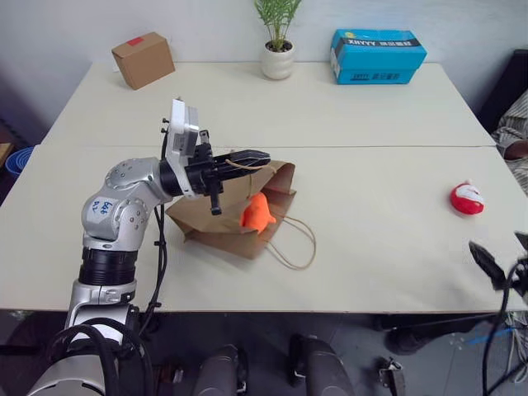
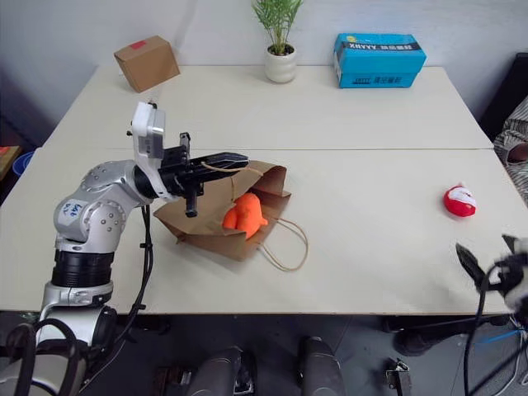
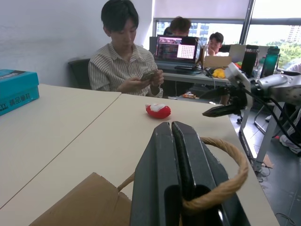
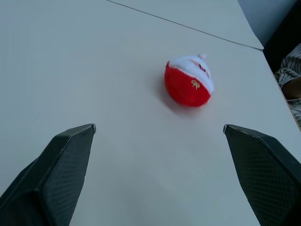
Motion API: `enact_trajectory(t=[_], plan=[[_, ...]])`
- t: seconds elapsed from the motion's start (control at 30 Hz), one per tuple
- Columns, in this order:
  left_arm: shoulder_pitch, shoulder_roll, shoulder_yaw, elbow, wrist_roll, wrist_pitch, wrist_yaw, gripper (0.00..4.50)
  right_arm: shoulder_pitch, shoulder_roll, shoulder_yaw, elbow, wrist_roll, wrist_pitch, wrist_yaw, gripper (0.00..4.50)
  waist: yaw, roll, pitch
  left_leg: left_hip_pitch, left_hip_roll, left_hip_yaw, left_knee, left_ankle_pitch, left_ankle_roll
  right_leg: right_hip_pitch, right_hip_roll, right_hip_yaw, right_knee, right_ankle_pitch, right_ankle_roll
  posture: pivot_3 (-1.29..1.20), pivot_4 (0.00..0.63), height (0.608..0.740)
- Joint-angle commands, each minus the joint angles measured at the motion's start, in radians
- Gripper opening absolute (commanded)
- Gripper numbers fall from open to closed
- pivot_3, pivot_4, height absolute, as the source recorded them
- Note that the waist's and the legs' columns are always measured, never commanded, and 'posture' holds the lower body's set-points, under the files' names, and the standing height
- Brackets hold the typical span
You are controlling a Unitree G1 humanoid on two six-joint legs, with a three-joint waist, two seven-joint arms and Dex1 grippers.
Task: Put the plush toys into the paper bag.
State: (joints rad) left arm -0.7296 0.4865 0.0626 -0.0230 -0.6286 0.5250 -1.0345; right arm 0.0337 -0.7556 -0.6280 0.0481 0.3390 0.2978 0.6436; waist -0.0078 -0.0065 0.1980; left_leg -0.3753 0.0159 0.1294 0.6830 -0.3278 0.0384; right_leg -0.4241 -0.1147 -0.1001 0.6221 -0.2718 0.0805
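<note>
Spread right gripper [image 4: 160, 136] faces the red-and-white plush [image 4: 189, 83] at twelve o'clock; left gripper [image 3: 181, 155], pinching the bag's rope handle [image 3: 225, 181], could drag the paper bag [image 1: 227, 223] and spill the orange plush [image 1: 257, 213].

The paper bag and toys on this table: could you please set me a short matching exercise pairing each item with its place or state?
Things:
1. orange fuzzy plush toy
2. round red-and-white plush toy
3. left tool
4. right tool

States:
A. shut on the rope handle
B. open, facing a toy
C. in the mouth of the brown paper bag
D. alone on the bare table

Pairs: 1-C, 2-D, 3-A, 4-B
</note>
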Motion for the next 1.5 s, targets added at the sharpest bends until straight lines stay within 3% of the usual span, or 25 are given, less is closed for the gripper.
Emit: enact_trajectory(t=[0.03, 0.2, 0.33, 0.5, 0.67, 0.73, 0.8, 0.87, 0.97, 1.07, 1.17, 1.3, 1.4, 1.5], plan=[[-0.006, 0.004, 0.009, -0.053, -0.014, 0.0, 0.012, 0.0, -0.237, -0.087, 0.125, 0.254, -0.085, 0.028, -0.046, 4.45, -0.001, 0.001, 0.0, 0.001, 0.0, 0.001, 0.0, 0.0, 0.0, 0.0, 0.0, 0.0, 0.001, 0.0, 0.0, 0.0, 0.15, 0.74], [-0.007, 0.013, 0.011, -0.06, -0.014, 0.007, 0.018, 0.0, -0.621, -0.117, 0.317, 0.726, -0.221, -0.064, -0.039, 4.45, 0.008, 0.001, 0.0, -0.002, 0.0, -0.001, -0.001, 0.001, -0.002, -0.001, 0.002, -0.003, 0.002, -0.001, -0.002, 0.0, 0.15, 0.74], [-0.012, 0.022, 0.01, -0.064, -0.011, 0.013, 0.02, 0.0, -0.832, -0.119, 0.403, 1.044, -0.314, -0.117, -0.143, 4.29, 0.007, 0.001, 0.0, -0.004, -0.001, -0.002, -0.001, 0.002, -0.001, -0.001, 0.001, -0.004, 0.002, -0.001, -0.001, 0.0, 0.15, 0.74], [-0.013, 0.043, 0.018, -0.08, -0.012, 0.022, 0.021, 0.0, -0.933, -0.127, 0.44, 1.193, -0.361, -0.08, -0.217, 2.81, 0.004, 0.001, 0.0, -0.006, 0.0, -0.004, 0.0, 0.002, -0.001, -0.001, 0.001, -0.005, 0.001, -0.001, -0.001, 0.0, 0.15, 0.74], [-0.008, 0.059, 0.023, -0.075, -0.011, 0.013, 0.018, 0.0, -0.92, -0.134, 0.429, 1.195, -0.345, -0.078, -0.151, 1.09, 0.004, 0.001, 0.0, -0.007, 0.0, -0.004, 0.0, 0.002, -0.001, -0.001, 0.001, -0.005, 0.001, 0.0, -0.001, 0.0, 0.15, 0.74], [-0.009, 0.06, 0.025, -0.072, -0.014, 0.013, 0.016, 0.0, -0.901, -0.13, 0.409, 1.16, -0.308, -0.129, -0.044, 0.54, 0.004, 0.001, 0.0, -0.007, 0.0, -0.004, 0.0, 0.002, -0.001, -0.001, 0.002, -0.006, 0.001, 0.0, -0.001, 0.0, 0.15, 0.74], [-0.011, 0.064, 0.027, -0.071, -0.019, 0.017, 0.011, 0.0, -0.875, -0.123, 0.4, 1.073, -0.25, -0.14, 0.151, 0.33, 0.003, 0.001, 0.0, -0.007, 0.0, -0.004, 0.0, 0.002, -0.001, -0.001, 0.002, -0.006, 0.001, 0.0, 0.0, 0.0, 0.15, 0.74], [-0.016, 0.068, 0.032, -0.07, -0.035, 0.032, 0.002, 0.0, -0.797, -0.111, 0.401, 0.825, -0.128, -0.025, 0.375, 0.32, -0.001, 0.001, 0.0, -0.007, 0.0, -0.004, 0.0, 0.002, -0.001, -0.001, 0.003, -0.006, 0.0, 0.0, 0.0, 0.0, 0.15, 0.74], [-0.026, 0.077, 0.038, -0.067, -0.062, 0.062, -0.01, 0.0, -0.606, -0.102, 0.416, 0.238, 0.13, 0.327, 0.487, 0.32, -0.004, 0.004, 0.0, -0.008, 0.002, -0.006, 0.0, 0.002, -0.002, -0.003, 0.003, -0.006, 0.001, 0.0, 0.0, 0.0, 0.15, 0.74], [-0.036, 0.078, 0.041, -0.059, -0.073, 0.075, -0.013, 0.0, -0.522, -0.088, 0.428, -0.071, 0.253, 0.516, 0.443, 0.32, 0.003, 0.004, 0.0, -0.01, 0.003, -0.007, 0.001, 0.002, -0.004, -0.005, 0.002, -0.006, 0.003, 0.0, 0.0, 0.0, 0.15, 0.74], [-0.061, 0.075, 0.033, -0.054, -0.102, 0.12, -0.024, 0.0, -0.566, 0.119, 0.548, -0.35, 0.353, 0.668, 0.246, 0.32, 0.002, -0.001, -0.002, -0.01, 0.002, -0.008, 0.002, 0.002, -0.004, -0.004, 0.001, -0.006, 0.003, 0.0, -0.001, 0.0, 0.15, 0.74], [-0.074, 0.078, 0.028, -0.053, -0.116, 0.157, -0.035, 0.0, -0.64, 0.35, 0.664, -0.319, 0.272, 0.685, 0.052, 0.32, 0.009, -0.001, -0.002, -0.01, 0.003, -0.008, 0.002, 0.003, -0.006, -0.006, 0.001, -0.006, 0.004, 0.0, -0.003, 0.0, 0.15, 0.74], [-0.078, 0.079, 0.027, -0.063, -0.132, 0.183, -0.036, 0.0, -0.686, 0.461, 0.774, -0.214, 0.152, 0.566, -0.03, 0.32, 0.013, -0.002, -0.002, -0.014, -0.001, -0.011, 0.002, 0.003, -0.004, -0.006, 0.001, -0.009, 0.003, 0.0, -0.003, 0.0, 0.15, 0.74], [-0.076, 0.086, 0.026, -0.079, -0.138, 0.202, -0.038, 0.0, -0.721, 0.542, 0.78, -0.137, 0.096, 0.479, -0.089, 0.32, 0.007, -0.002, -0.002, -0.014, -0.003, -0.01, 0.002, 0.003, -0.002, -0.006, 0.001, -0.009, 0.001, 0.001, -0.001, 0.0, 0.15, 0.74]])
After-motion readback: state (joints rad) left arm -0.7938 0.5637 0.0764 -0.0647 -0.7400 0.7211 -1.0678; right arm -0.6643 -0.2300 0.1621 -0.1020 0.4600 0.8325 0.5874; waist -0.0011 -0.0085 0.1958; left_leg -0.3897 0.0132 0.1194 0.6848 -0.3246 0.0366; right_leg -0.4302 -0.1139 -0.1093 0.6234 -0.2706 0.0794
